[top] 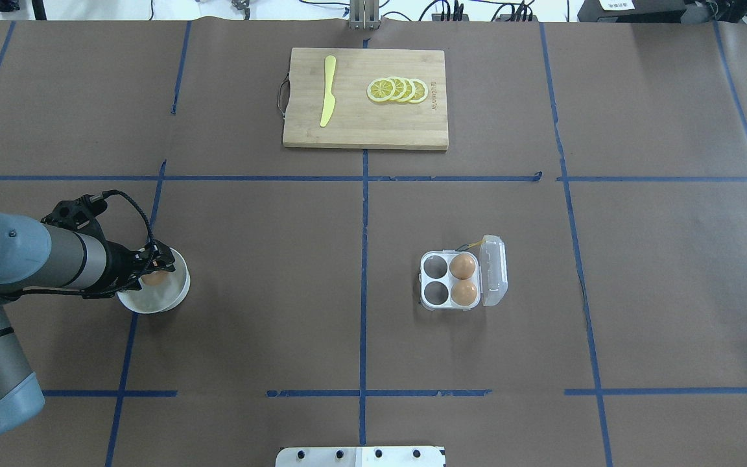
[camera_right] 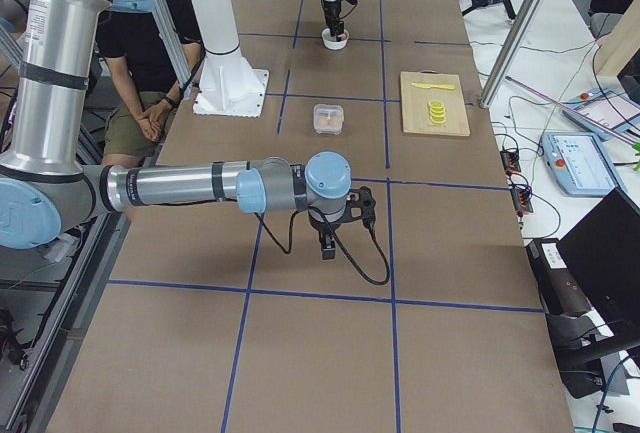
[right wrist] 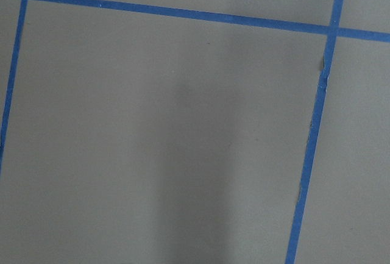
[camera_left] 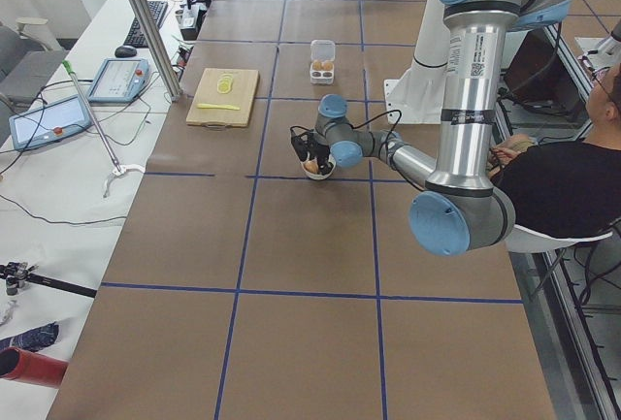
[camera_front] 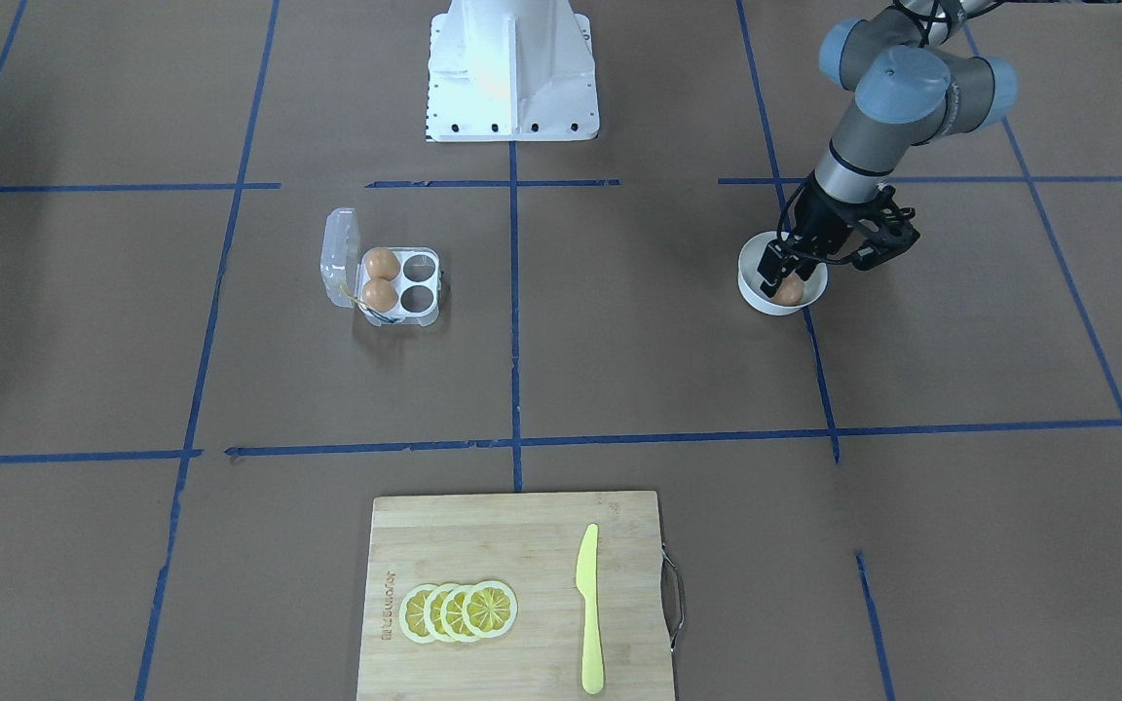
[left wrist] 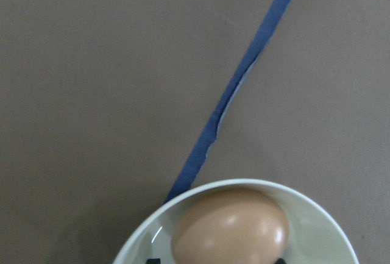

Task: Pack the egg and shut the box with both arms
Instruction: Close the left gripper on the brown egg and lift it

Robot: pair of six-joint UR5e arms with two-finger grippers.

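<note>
Orange-brown egg (left wrist: 228, 227) lies in the white bowl (camera_front: 754, 295) toward the table's left end. The left gripper (camera_front: 785, 285) straddles it, though I can't tell whether it has pinched. This looks like the pick-up; next comes a gentle lift to the open box (camera_front: 402, 285), mid-table.

Brown-papered table (top: 250, 259) gridded with blue tape (top: 364, 259), white side bench (camera_left: 58, 177), aluminium post (camera_left: 146, 22), seated operator (camera_left: 553, 177).

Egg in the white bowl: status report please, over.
Left gripper down in bowl, straddling egg, grip unconfirmed. Right gripper over table, open. Box open, two cells free. Nothing between bowl and box.
</note>
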